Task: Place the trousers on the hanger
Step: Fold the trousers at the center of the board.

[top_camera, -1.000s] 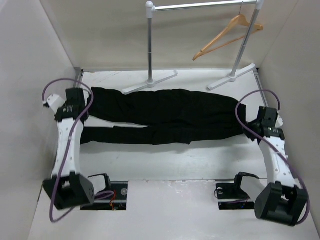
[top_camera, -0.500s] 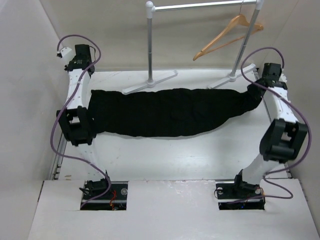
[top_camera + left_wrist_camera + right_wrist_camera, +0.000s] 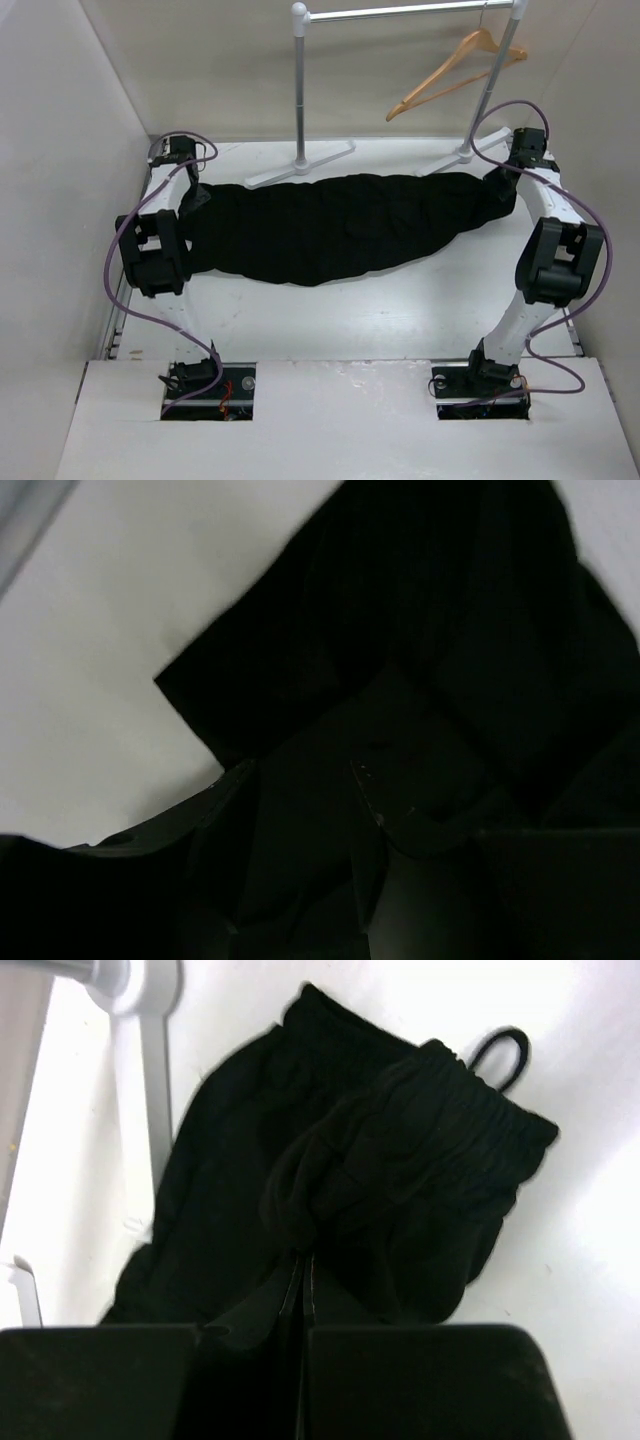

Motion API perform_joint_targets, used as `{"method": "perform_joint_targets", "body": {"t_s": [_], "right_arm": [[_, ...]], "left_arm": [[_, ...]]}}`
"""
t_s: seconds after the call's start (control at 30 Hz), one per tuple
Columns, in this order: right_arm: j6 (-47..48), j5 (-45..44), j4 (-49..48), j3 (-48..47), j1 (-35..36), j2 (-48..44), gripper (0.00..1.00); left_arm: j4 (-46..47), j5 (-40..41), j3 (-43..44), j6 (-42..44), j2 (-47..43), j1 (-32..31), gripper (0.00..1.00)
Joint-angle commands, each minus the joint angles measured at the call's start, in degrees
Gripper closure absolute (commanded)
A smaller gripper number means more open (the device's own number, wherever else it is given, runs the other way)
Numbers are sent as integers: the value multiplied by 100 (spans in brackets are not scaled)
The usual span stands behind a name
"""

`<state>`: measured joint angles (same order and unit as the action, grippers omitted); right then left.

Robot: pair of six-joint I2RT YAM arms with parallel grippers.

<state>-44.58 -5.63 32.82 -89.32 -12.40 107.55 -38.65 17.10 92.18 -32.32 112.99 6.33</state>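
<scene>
The black trousers [image 3: 340, 225] lie folded lengthwise across the back half of the white table, one end at each gripper. My left gripper [image 3: 197, 197] sits low over the leg end; in the left wrist view its jaws [image 3: 300, 775] stand apart with dark cloth [image 3: 450, 630] under and between them. My right gripper [image 3: 500, 185] is shut on the bunched waistband end [image 3: 400, 1160], its fingers [image 3: 303, 1260] pressed together in the fabric. The wooden hanger [image 3: 452, 73] hangs tilted from the rail at the back right, apart from both grippers.
The silver clothes rail [image 3: 400, 12] spans the back, its two posts standing on white feet [image 3: 300, 163] right behind the trousers. One foot [image 3: 140, 1060] shows beside the waistband. White walls close in on the left, right and back.
Both arms moved farther back, bringing the trouser legs together, and the left one came down. The left jaws have parted; the right stay shut.
</scene>
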Motion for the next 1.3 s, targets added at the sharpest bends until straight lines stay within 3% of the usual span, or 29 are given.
{"method": "perform_joint_targets", "body": {"t_s": [0.0, 0.33, 0.83, 1.1, 1.27], "right_arm": [[2, -44, -565, 379, 67, -384, 96], [10, 255, -944, 995, 58, -454, 96], [72, 273, -962, 1030, 76, -392, 96], [37, 290, -962, 1039, 76, -401, 95], [19, 290, -962, 1013, 76, -436, 94]], "left_arm": [[236, -577, -95, -380, -340, 92, 64], [376, -348, 484, -583, 495, 181, 62], [526, -401, 713, -732, 1049, 84, 60], [411, -331, 600, -767, 866, 84, 86], [376, 38, 266, -838, 277, 75, 87]]}}
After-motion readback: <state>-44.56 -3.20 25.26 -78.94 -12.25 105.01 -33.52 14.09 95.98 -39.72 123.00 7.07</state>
